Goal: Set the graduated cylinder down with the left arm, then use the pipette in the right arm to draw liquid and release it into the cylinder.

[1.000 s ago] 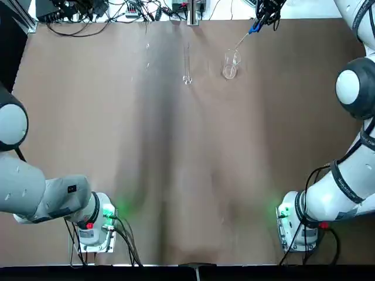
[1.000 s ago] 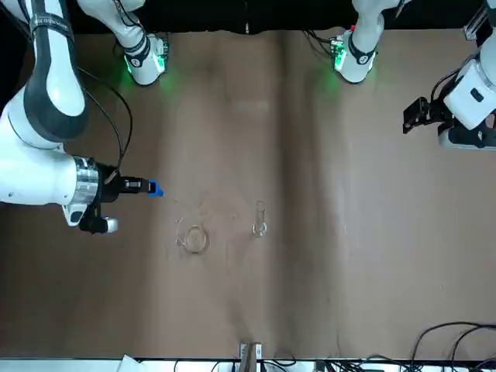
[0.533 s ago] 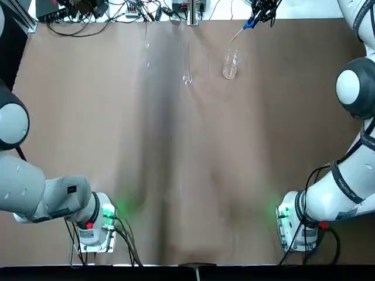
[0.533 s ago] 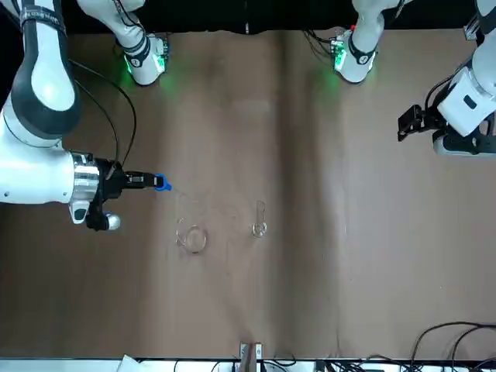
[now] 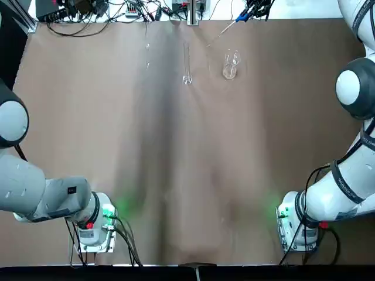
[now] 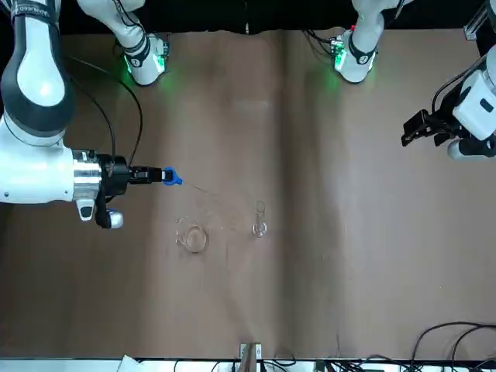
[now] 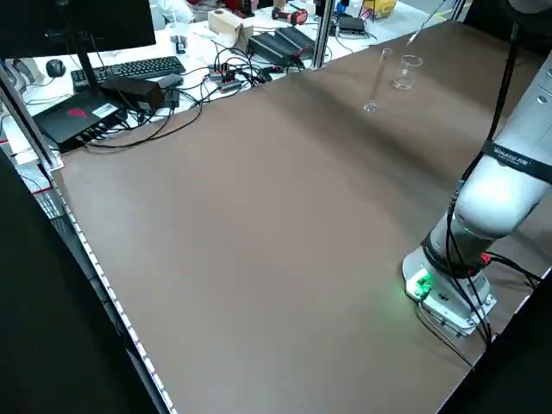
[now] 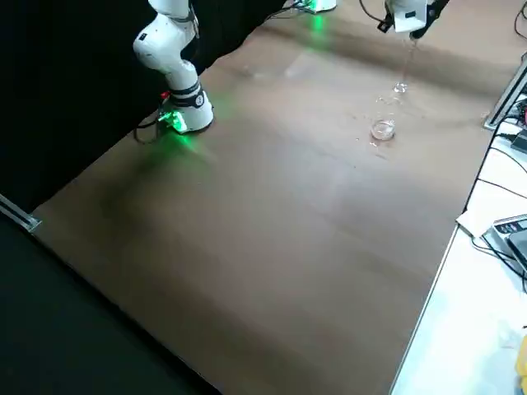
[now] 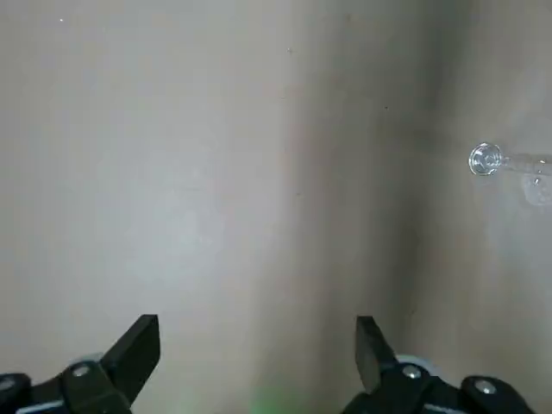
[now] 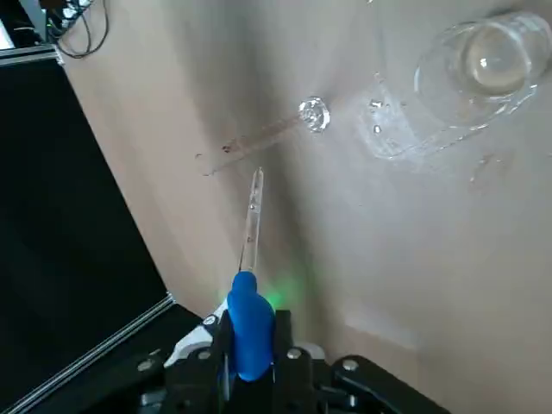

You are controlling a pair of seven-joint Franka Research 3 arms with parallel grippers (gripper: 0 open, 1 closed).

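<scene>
"Blue bulb first: our pipette [image 10: 251, 332], a clear, thin-stemmed dropper, is held by that bulb between the right gripper's [image 10: 254, 345] nearly closed fingers."

"Where do we have it?"

"Up at the table's [image 5: 176, 146] far edge, tilted, its tip pointing towards our left. We see the tip above the tabletop, between the glasses and that edge in the top view."

"And our tall, thin clear graduated cylinder [image 5: 187, 64]?"

"Upright on its round foot near the far edge, free of both grippers. Our short clear beaker [image 5: 230, 65] stands just to its right, apart from it."

"Our left gripper [image 9: 259, 341]?"

"Fingers wide apart, nothing between them, out towards the table's left edge, well apart from the cylinder."

"Room to move?"

"Plenty of bare brown tabletop between our glassware and the near edge, where both bases sit at opposite sides."
</scene>
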